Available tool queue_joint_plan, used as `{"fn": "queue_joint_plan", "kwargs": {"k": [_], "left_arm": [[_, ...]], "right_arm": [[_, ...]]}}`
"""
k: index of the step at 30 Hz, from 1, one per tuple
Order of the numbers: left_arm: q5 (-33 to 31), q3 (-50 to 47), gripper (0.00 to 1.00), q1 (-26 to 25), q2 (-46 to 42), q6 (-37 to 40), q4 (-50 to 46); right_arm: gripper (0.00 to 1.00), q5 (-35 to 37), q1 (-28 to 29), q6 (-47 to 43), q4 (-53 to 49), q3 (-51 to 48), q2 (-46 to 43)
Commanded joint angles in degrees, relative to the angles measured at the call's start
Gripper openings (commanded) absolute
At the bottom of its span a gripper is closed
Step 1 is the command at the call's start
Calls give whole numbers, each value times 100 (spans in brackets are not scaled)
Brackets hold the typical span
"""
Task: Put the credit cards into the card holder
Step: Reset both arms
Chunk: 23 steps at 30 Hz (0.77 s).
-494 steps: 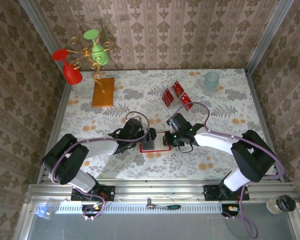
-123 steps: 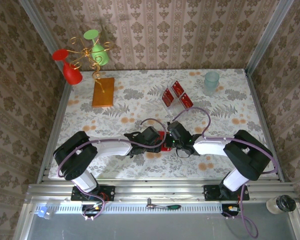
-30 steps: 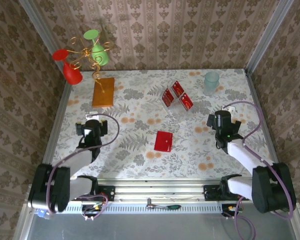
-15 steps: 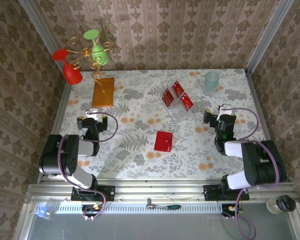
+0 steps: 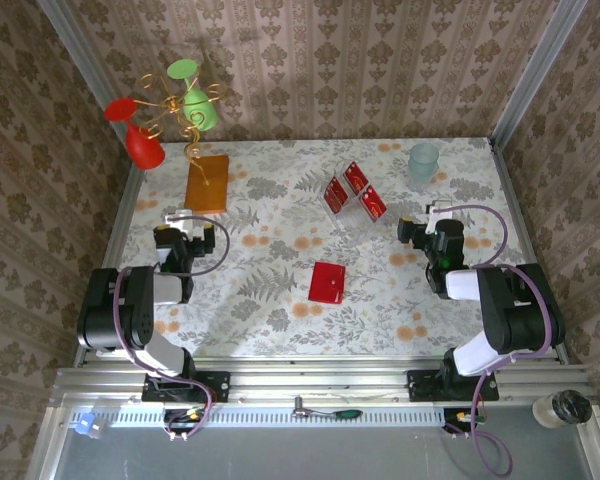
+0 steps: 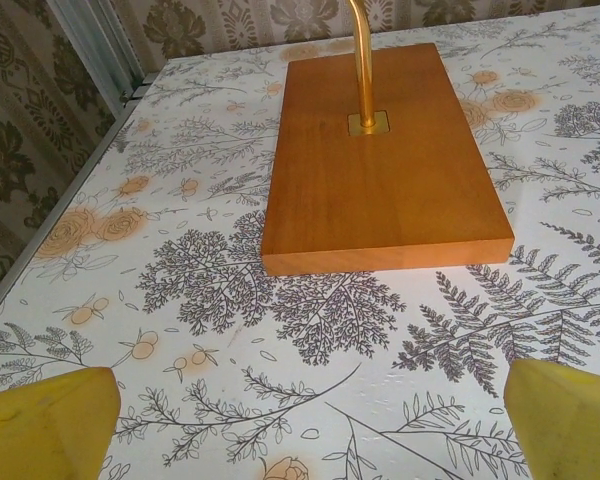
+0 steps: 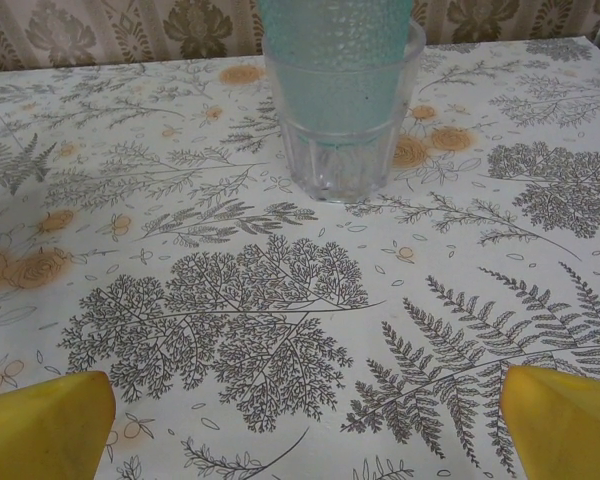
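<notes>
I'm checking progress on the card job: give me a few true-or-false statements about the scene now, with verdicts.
1. The card holder lies closed, apart from both grippers. True.
2. The left gripper holds a credit card. False: it is open and empty, facing the wooden slab.
3. Three credit cards sit beyond the card holder. True.
4. The right gripper is shut on the tumbler. False: it is open, short of the tumbler.

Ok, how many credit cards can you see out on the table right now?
3, clustered far-centre on the table: left card, rear card, right card. More may be hidden beneath them or inside the closed card holder.
</notes>
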Motion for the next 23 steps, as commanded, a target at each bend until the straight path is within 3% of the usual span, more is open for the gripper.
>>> {"fn": "queue_joint_plan", "kwargs": {"k": [1,23], "left_arm": [[-52,-35,100,-118,-36,-18,162],[102,-44,100,-141,-23,85,187]], "right_arm": [[100,300,147,-180,259,-156,-65],[100,-119,-36,-103,107,-81,-67]]}}
